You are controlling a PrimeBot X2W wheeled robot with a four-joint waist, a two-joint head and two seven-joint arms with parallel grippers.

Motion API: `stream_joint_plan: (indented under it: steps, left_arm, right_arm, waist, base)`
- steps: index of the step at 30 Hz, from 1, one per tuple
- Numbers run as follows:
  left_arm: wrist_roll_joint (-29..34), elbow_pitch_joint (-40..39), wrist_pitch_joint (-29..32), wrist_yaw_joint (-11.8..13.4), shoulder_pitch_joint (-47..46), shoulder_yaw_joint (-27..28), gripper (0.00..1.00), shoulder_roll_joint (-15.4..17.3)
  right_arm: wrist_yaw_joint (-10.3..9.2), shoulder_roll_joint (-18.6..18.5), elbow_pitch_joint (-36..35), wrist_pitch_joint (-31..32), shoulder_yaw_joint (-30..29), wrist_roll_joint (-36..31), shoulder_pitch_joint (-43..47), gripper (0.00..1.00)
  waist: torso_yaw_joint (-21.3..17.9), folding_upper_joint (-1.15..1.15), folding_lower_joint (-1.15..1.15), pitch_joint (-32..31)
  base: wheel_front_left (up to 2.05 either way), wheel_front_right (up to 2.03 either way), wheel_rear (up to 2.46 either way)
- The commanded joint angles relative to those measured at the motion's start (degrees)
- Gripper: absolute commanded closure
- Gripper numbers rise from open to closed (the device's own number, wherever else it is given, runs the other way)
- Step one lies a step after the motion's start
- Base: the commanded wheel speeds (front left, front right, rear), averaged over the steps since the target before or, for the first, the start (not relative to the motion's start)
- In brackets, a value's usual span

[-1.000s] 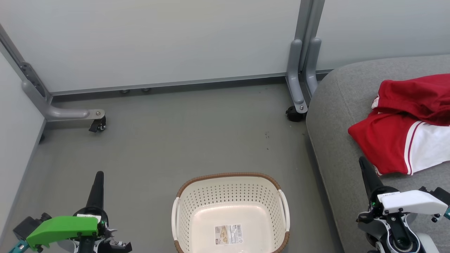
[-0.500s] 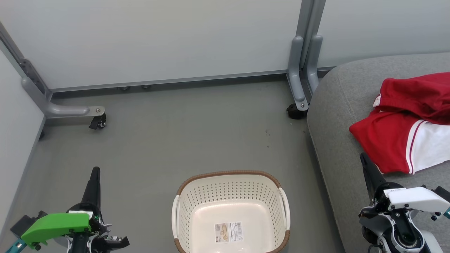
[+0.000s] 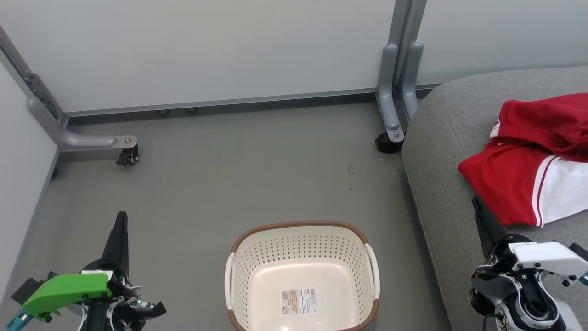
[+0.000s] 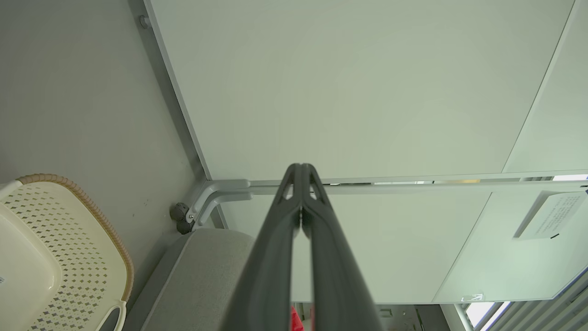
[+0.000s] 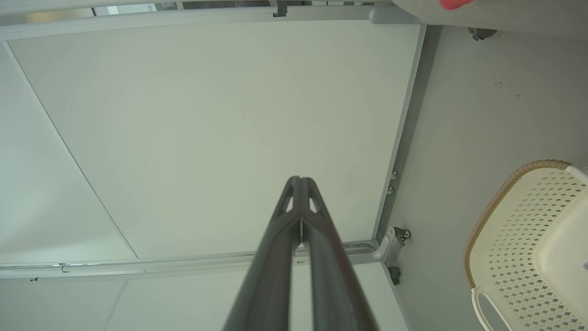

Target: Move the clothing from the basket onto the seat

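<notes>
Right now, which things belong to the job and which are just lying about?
Job: clothing, lying on the seat; basket, holding only its label.
Just there: partition panels; grey legs; casters; floor.

The head camera is looking steeply down, the basket (image 3: 298,250) lying between the left gripper (image 3: 121,217) and right gripper (image 3: 476,201). Each wrist camera is facing along its gripper toward the partition (image 4: 367,92), sharing that basket beside it.
</notes>
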Motion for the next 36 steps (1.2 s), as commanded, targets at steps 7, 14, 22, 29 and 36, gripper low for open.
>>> stream_joint_plan:
  steps: [7, 14, 22, 29, 36]
  left_arm:
    - [0.01, 0.05, 0.20, -0.40, -0.91, 0.25, 1.00, -0.19]
    - [0.21, 0.06, 0.33, -0.39, -0.89, 0.39, 1.00, -0.29]
    - [0.40, 0.09, 0.42, -0.39, -0.88, 0.54, 1.00, -0.40]
    - [0.52, 0.08, 0.56, -0.39, -0.89, 0.67, 1.00, -0.46]
    - [0.52, 0.09, 0.55, -0.39, -0.90, 0.80, 1.00, -0.50]
  right_arm:
    - [0.02, 0.17, 0.12, 0.33, -0.28, 0.03, -0.40, 1.00]
    - [0.02, 0.29, 0.14, 0.44, -0.42, -0.14, -0.42, 1.00]
    - [0.02, 0.41, 0.14, 0.60, -0.57, -0.31, -0.43, 1.00]
    - [0.02, 0.49, 0.16, 0.72, -0.69, -0.44, -0.45, 1.00]
    - [0.02, 0.58, 0.16, 0.87, -0.81, -0.57, -0.46, 1.00]
  waist:
    - [0.00, 0.00, 0.00, -0.01]
    - [0.00, 0.00, 0.00, -0.01]
    - [0.00, 0.00, 0.00, -0.01]
    - [0.00, 0.00, 0.00, -0.01]
    - [0.00, 0.00, 0.00, -0.01]
  base:
    - [0.00, 0.00, 0.00]
    - [0.00, 0.00, 0.00]
    - [0.00, 0.00, 0.00]
    - [0.00, 0.00, 0.00]
    - [0.00, 0.00, 0.00]
